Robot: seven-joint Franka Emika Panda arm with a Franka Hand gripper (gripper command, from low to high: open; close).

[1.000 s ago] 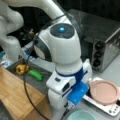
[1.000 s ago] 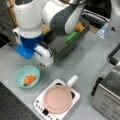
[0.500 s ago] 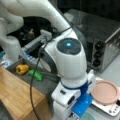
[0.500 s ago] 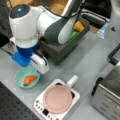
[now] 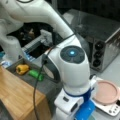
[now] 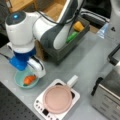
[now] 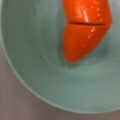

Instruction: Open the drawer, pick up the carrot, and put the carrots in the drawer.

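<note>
The carrot (image 6: 29,79) lies in a pale teal bowl (image 6: 18,81) on the grey counter (image 6: 82,62), at a front view's lower left. In the wrist view the carrot (image 7: 83,30) fills the upper right of the bowl (image 7: 32,62), its tapered tip pointing down and a thin seam crossing its body.

The claw (image 6: 33,75) hangs right over the bowl, just above the carrot (its fingers are hidden behind the white and blue wrist housing, so I cannot tell whether it is spread or clenched, but it does not touch the carrot).

The drawer (image 6: 63,51) stands pulled out of the bamboo-topped cabinet (image 5: 17,95); in both front views a yellow vegetable (image 5: 22,69) and a green vegetable (image 5: 35,74) lie inside it, side by side.

Beside the bowl sits a white burner with a pink pan (image 6: 58,99) on it, and a silver toaster oven (image 5: 100,40) stands beyond.
</note>
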